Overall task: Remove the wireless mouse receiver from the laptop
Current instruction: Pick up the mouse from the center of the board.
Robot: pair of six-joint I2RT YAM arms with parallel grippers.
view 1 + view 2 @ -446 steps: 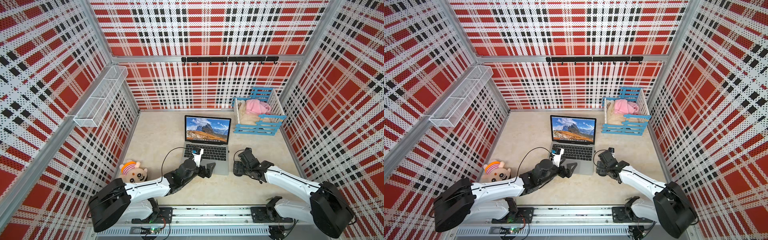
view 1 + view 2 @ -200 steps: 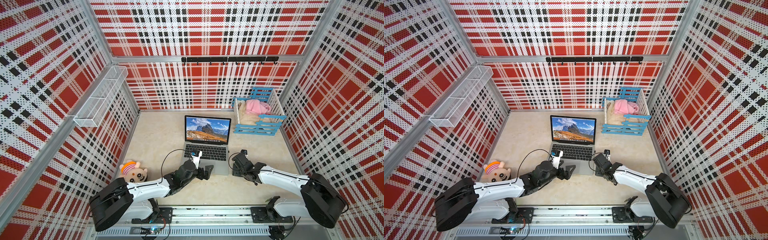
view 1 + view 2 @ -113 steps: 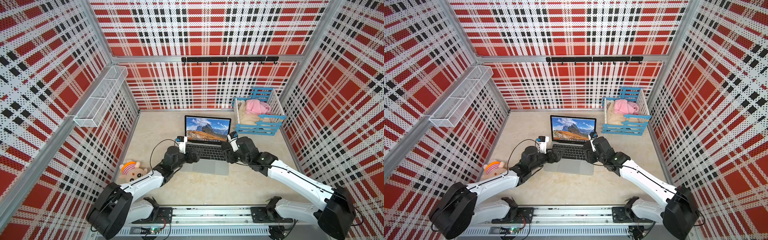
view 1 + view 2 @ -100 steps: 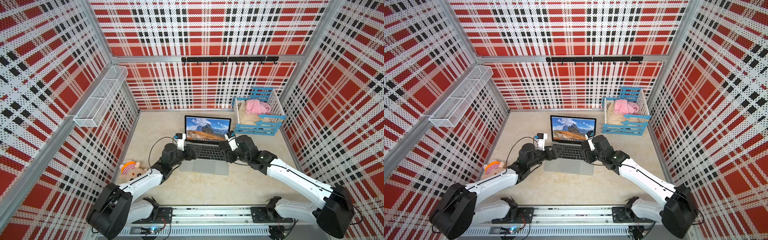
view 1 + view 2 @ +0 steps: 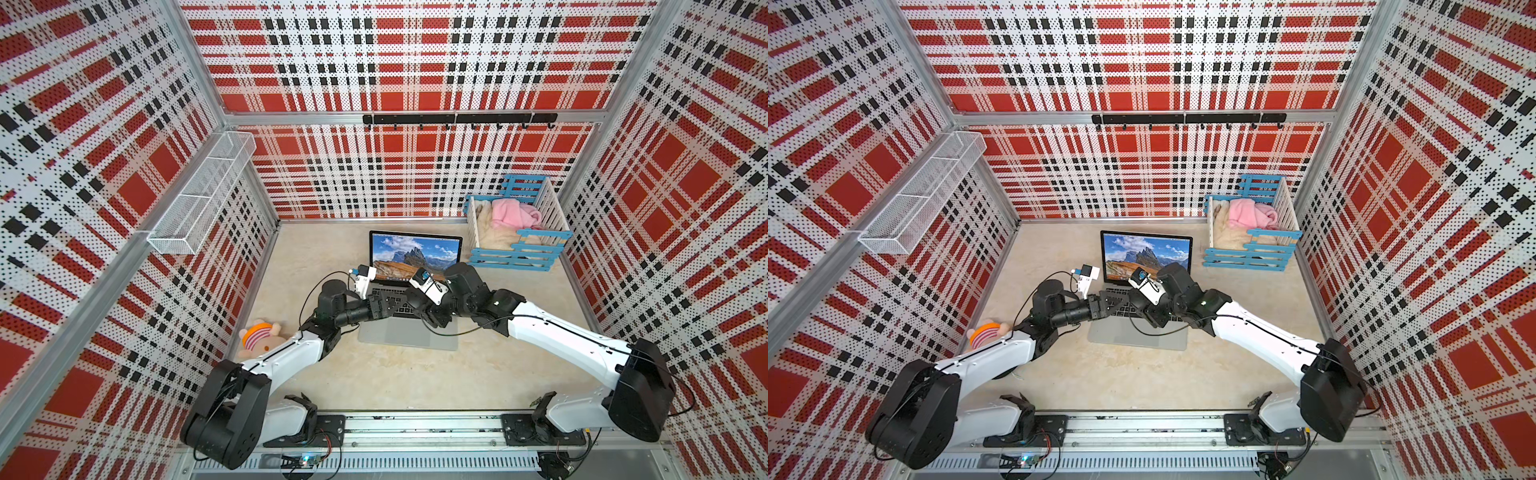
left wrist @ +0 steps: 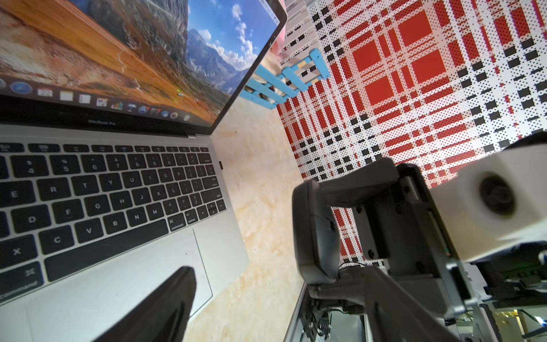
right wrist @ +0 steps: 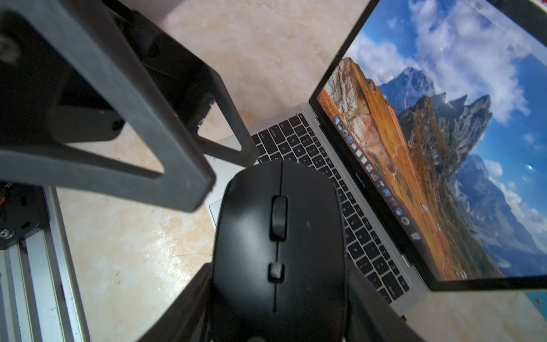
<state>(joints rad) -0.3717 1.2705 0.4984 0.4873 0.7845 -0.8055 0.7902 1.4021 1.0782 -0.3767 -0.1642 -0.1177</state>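
Receiver (image 6: pixel 220 165), a tiny, light, rigid stub seated in the laptop's (image 6: pixel 228 237) right edge beside the keyboard (image 6: pixel 112 192), probably needs a straight fingertip pinch and pull; left gripper (image 5: pixel 386 305) gapes empty, right gripper (image 7: pixel 279 266) clamps the mouse (image 7: pixel 307 207).

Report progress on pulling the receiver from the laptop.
Done: nothing; the wireless mouse receiver sits plugged into the side of the laptop. In hand: right gripper grips the black mouse, left gripper open over the keyboard. Left: grip the receiver and pull it out.
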